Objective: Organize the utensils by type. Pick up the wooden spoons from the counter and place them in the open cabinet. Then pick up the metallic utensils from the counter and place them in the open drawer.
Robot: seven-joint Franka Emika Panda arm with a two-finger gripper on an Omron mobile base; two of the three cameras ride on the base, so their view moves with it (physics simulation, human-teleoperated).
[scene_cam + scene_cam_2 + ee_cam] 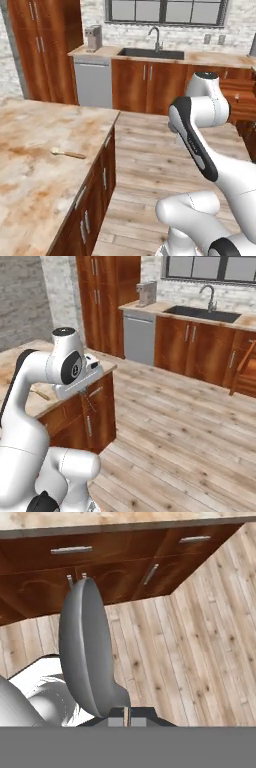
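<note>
My gripper [125, 716] is shut on the silver teaspoon [86, 647], one of the metallic utensils; its grey bowl stands up large in the hand view. In the right base view the gripper [86, 391] hangs off the counter's [20, 363] end, over the wooden floor, and the teaspoon [91, 403] points down from it. One wooden spoon [68, 154] lies flat on the counter [30, 130] near its right edge. At the far right, a pulled-out reddish-brown front looks like the open drawer [240, 97]. The cabinet is in view there.
Closed island fronts with silver handles [71, 549] face the hand. Across the plank floor [180, 426] runs a back counter with a sink [150, 52], a grey dishwasher [93, 82] and a coffee machine [93, 38]. Tall wooden cupboards [45, 45] stand at far left.
</note>
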